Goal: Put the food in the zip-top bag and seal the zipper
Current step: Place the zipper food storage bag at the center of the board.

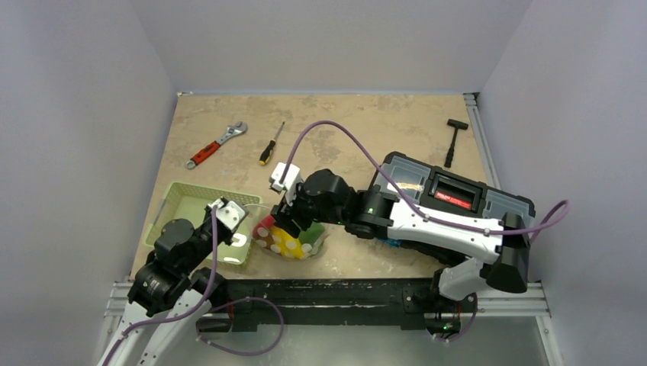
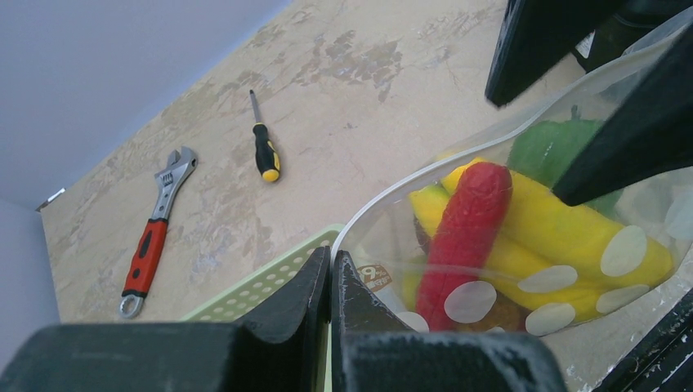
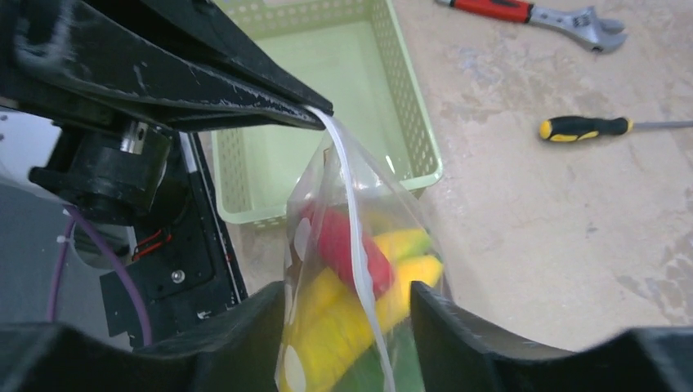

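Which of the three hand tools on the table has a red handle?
The adjustable wrench; the screwdriver has a black-and-yellow one, the hammer is black.

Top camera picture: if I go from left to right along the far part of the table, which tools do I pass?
Red-handled silver adjustable wrench → black-and-yellow-handled screwdriver → small black T-shaped hammer.
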